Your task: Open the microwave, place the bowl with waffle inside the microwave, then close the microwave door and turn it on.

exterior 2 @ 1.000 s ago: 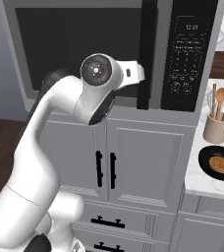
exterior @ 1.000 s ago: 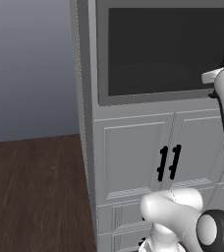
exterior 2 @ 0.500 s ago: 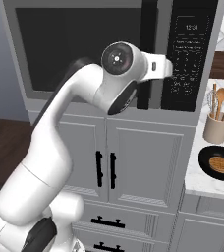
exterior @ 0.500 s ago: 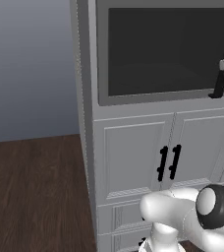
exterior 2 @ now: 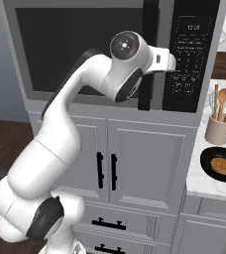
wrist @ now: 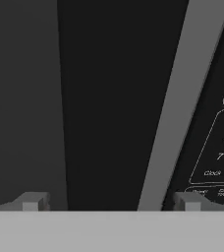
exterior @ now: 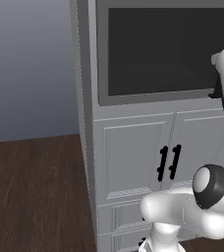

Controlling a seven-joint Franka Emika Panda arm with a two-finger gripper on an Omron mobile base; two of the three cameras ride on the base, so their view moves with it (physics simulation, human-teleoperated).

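Observation:
The microwave [exterior 2: 60,49] is built in above gray cabinets, and the microwave door [exterior: 163,54] with its dark glass window is shut. A long black bar handle [exterior 2: 148,20] runs down the door's right edge, beside the keypad [exterior 2: 189,64]. My gripper [wrist: 109,205] is open and holds nothing. It faces the handle [wrist: 119,98] from close by, one fingertip [wrist: 33,202] on each side of the handle's width. The bowl [exterior 2: 221,165], dark and holding a round waffle, rests on the counter to the right, well below my hand.
A beige utensil holder [exterior 2: 218,130] with wooden spoons stands behind the bowl on the white counter [exterior 2: 199,181]. Below the microwave, two gray cabinet doors carry short black handles [exterior 2: 106,171]. Dark wood floor [exterior: 35,192] lies to the left.
The arm has swung up and to the right, carrying the hand from in front of the window to the handle by the keypad. The door stays shut.

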